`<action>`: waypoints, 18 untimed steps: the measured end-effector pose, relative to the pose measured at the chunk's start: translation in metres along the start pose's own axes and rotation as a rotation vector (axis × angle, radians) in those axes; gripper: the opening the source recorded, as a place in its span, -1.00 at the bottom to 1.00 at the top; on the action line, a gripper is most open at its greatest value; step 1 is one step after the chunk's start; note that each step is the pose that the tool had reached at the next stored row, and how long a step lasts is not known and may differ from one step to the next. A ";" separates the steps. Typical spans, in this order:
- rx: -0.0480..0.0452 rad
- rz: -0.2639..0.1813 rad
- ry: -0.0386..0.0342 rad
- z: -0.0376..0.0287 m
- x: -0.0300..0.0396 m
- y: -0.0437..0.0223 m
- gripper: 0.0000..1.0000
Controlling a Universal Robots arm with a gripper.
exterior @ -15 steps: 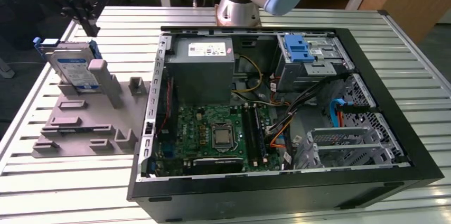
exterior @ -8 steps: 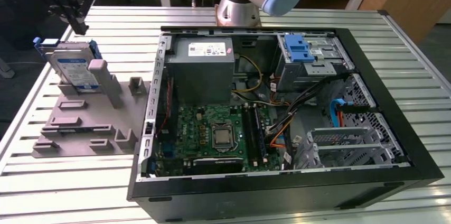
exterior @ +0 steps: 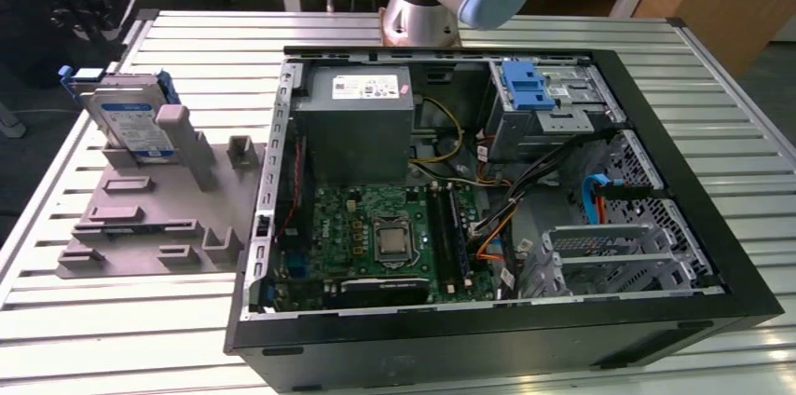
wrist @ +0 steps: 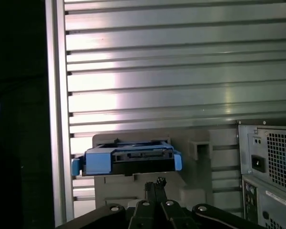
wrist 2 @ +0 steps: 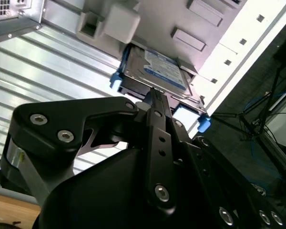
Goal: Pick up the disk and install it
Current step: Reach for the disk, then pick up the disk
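Grey holder (exterior: 140,220) cradles the disk (exterior: 130,125) upright; gripper (wrist: 155,182), pressed together, hovers near it.

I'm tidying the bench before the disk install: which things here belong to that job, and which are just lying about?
Job:
- silver rectangular disk in a blue plastic bracket, standing in the grey plastic fixture
- black gripper, facing it
- open black computer case

Just there:
- grey metal box with white sticker
- green motherboard
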State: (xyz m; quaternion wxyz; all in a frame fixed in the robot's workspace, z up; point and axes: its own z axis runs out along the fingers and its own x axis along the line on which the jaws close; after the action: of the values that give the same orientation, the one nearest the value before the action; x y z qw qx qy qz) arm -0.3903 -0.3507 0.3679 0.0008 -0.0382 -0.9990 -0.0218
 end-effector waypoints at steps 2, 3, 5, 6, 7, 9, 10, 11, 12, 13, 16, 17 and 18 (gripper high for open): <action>0.0007 0.000 0.0075 0.0019 0.0043 -0.0004 -0.79; 0.0012 0.000 0.0115 0.0029 0.0068 -0.0006 -0.79; 0.0027 0.001 0.0182 0.0045 0.0130 0.0000 -0.79; 0.0031 0.001 0.0204 0.0055 0.0168 0.0007 -0.79; 0.0034 0.001 0.0214 0.0065 0.0216 0.0016 -0.79; 0.0046 0.001 0.0215 0.0081 0.0305 0.0041 -0.79; 0.0050 0.001 0.0217 0.0088 0.0341 0.0054 -0.79; 0.0050 0.001 0.0218 0.0095 0.0373 0.0066 -0.79; 0.0051 0.001 0.0219 0.0099 0.0399 0.0076 -0.79; 0.0050 0.001 0.0218 0.0103 0.0420 0.0084 -0.79; 0.0050 0.001 0.0218 0.0104 0.0425 0.0087 -0.79; 0.0051 0.001 0.0219 0.0103 0.0428 0.0086 -0.79; 0.0050 0.001 0.0218 0.0104 0.0429 0.0086 -0.79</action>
State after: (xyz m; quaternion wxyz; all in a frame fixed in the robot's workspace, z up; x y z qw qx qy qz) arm -0.4324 -0.3384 0.3580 0.0118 -0.0384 -0.9990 -0.0197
